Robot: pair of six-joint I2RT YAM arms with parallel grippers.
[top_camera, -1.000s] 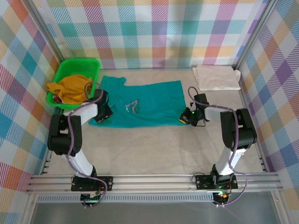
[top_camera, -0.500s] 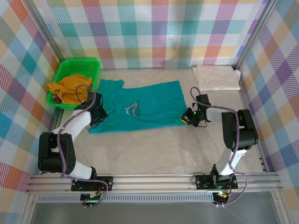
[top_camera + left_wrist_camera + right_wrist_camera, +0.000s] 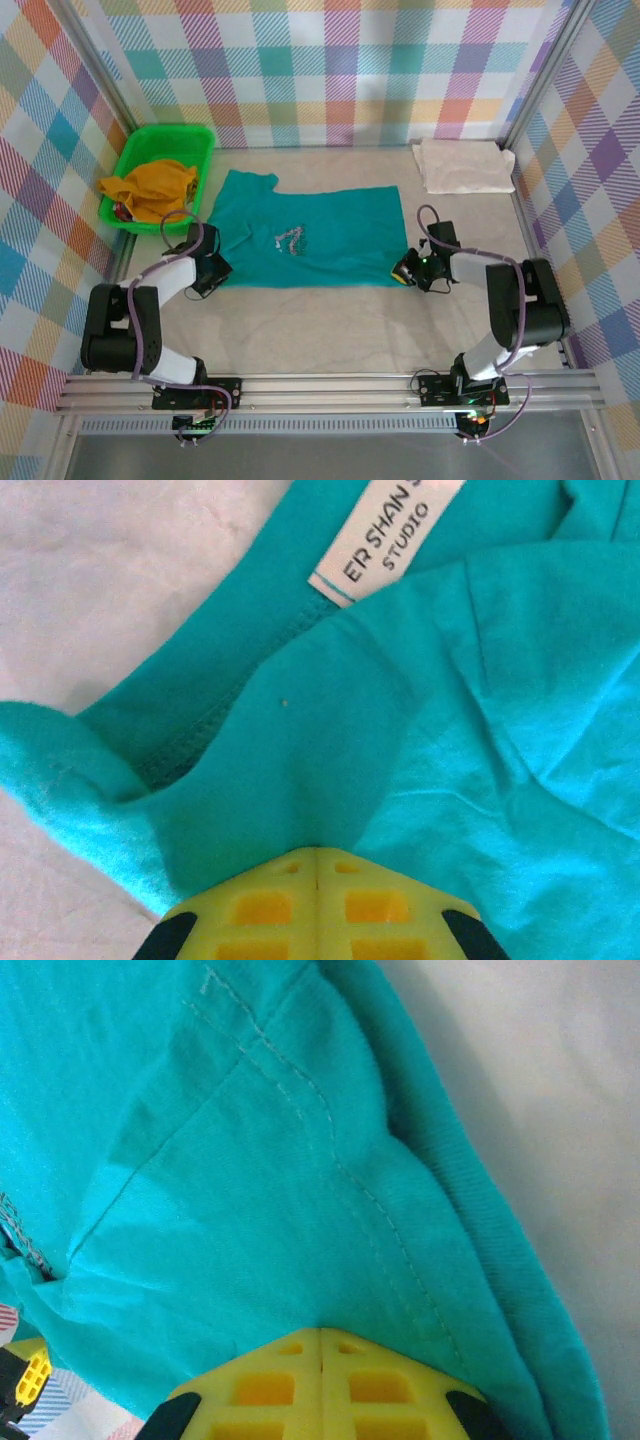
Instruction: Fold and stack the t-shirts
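Observation:
The teal t-shirt (image 3: 320, 235) lies spread across the middle of the table, its silver print (image 3: 290, 239) facing up. My left gripper (image 3: 213, 268) is shut on its near-left corner by the collar. In the left wrist view the yellow fingertips (image 3: 317, 850) pinch teal cloth just below the white neck label (image 3: 385, 535). My right gripper (image 3: 405, 270) is shut on the near-right corner; in the right wrist view its jaws (image 3: 321, 1332) clamp the stitched hem (image 3: 330, 1150). The cream-white t-shirt (image 3: 462, 165) lies folded at the back right.
A green plastic basket (image 3: 170, 130) at the back left holds a mustard-yellow cloth (image 3: 150, 188). Plaid walls close in the back and both sides. Bare tabletop (image 3: 330, 320) runs between the teal shirt and the arm bases at the near rail.
Both grippers have drawn back toward the near edge with the teal shirt's corners. The shirt has slid nearer and pulled flatter. The left arm has folded lower.

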